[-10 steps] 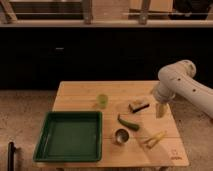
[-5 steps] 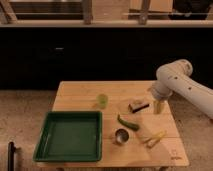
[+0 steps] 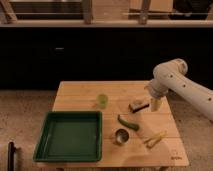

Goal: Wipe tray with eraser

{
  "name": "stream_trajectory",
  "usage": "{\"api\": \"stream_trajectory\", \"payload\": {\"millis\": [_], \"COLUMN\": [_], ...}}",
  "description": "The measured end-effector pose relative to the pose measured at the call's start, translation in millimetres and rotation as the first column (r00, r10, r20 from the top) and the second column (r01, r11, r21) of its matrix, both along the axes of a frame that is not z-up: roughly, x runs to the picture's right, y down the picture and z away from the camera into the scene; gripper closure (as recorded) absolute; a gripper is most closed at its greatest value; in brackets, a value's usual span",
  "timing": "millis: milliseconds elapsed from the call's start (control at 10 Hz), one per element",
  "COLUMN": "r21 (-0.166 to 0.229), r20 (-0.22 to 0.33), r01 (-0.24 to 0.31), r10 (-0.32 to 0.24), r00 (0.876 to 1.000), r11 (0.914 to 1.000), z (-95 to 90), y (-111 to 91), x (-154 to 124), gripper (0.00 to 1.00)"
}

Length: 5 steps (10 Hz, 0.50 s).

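Observation:
The dark-green tray [image 3: 50, 150] lies at the front left of the wooden table. The eraser [image 3: 139, 105], a small tan block with a dark face, lies on the table's right half, well apart from the tray. My gripper [image 3: 154, 104] hangs from the white arm just right of the eraser, well above the table top. It does not touch the eraser.
A small green cup [image 3: 102, 100] stands near the table's middle back. A green curved vegetable [image 3: 128, 122], a metal cup [image 3: 121, 136] and a yellow corn-like stick [image 3: 155, 139] lie between the eraser and the front edge. A dark counter runs behind the table.
The arm has moved a little to the left, bringing the gripper closer to the eraser. The objects on the table have not moved.

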State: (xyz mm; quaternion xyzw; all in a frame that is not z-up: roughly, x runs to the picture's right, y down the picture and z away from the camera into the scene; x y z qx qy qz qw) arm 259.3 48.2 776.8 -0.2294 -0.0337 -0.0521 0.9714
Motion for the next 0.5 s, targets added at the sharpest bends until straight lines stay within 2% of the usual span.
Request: {"api": "stream_trajectory", "payload": {"millis": [500], "r21": [0.006], "r20": [0.028], "r01": [0.027], "r10": [-0.027], "r00": [0.999], "r11": [0.9996], "z": [20.9], "y": [-5], "x": [-1], "gripper": [0.2]}}
